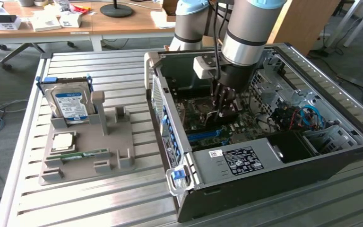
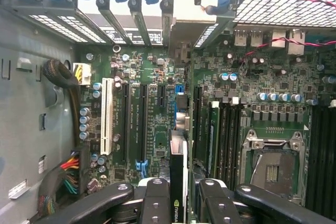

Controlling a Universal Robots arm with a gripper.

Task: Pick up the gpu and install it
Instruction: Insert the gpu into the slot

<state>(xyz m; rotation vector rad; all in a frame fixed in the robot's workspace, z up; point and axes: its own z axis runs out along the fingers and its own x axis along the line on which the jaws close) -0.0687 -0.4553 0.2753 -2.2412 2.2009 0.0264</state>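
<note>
The gpu (image 2: 177, 166) is a thin dark card seen edge-on, with a small green logo near my fingers. My gripper (image 2: 181, 195) is shut on it, one black finger (image 2: 156, 203) on each side of the card. The card hangs over the green motherboard (image 2: 157, 66), its far end near a blue-tipped slot between the long black slots (image 2: 143, 124) and the memory slots. In the exterior view my gripper (image 1: 222, 109) reaches down into the open computer case (image 1: 263, 189), low over the board, and most of the card is hidden behind it.
A white slot (image 2: 107, 121) and a cable bundle (image 2: 65, 177) lie to one side, the CPU socket (image 2: 270, 166) to the other. On the table at the exterior view's left, a grey holder (image 1: 87, 151) carries a hard drive (image 1: 69, 104), a chip and a memory stick (image 1: 83, 154).
</note>
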